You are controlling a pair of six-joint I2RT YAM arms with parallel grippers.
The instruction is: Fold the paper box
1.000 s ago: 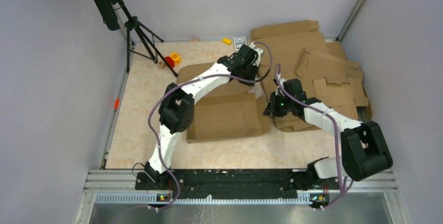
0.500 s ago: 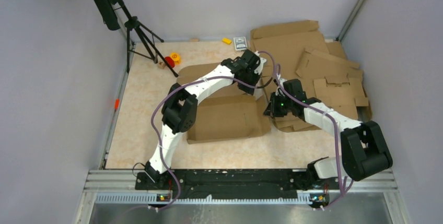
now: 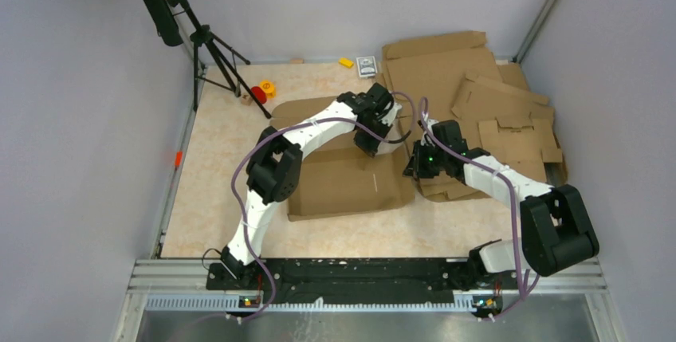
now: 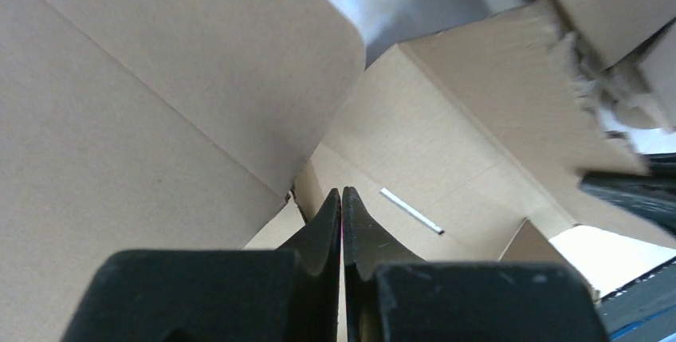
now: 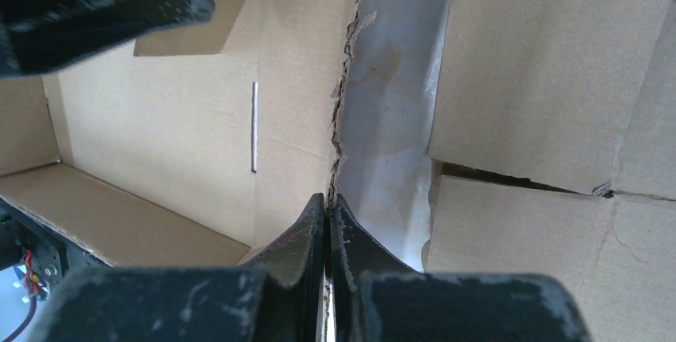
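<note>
The paper box [image 3: 343, 184] lies mid-table as a brown cardboard piece with a narrow slit [image 4: 410, 210] in its floor panel. My left gripper [image 3: 373, 144] points down into the box's far right corner. It is shut [image 4: 341, 191] with nothing between its fingers, and a rounded flap [image 4: 199, 63] stands up just to its left. My right gripper [image 3: 411, 170] is at the box's right side. It is shut [image 5: 328, 197] on the ragged top edge [image 5: 344, 95] of the raised right wall [image 5: 295, 79].
A pile of like cardboard blanks [image 3: 494, 119] fills the back right, close behind my right arm. A black tripod [image 3: 209, 49] stands at the back left with small red [image 3: 258, 94] and yellow [image 3: 268, 85] toys by its feet. A yellow block [image 3: 345, 62] and a card pack [image 3: 366, 64] lie by the far wall.
My left gripper has swung from the box's far edge toward me and down into the box, staying shut. The right arm has kept its place.
</note>
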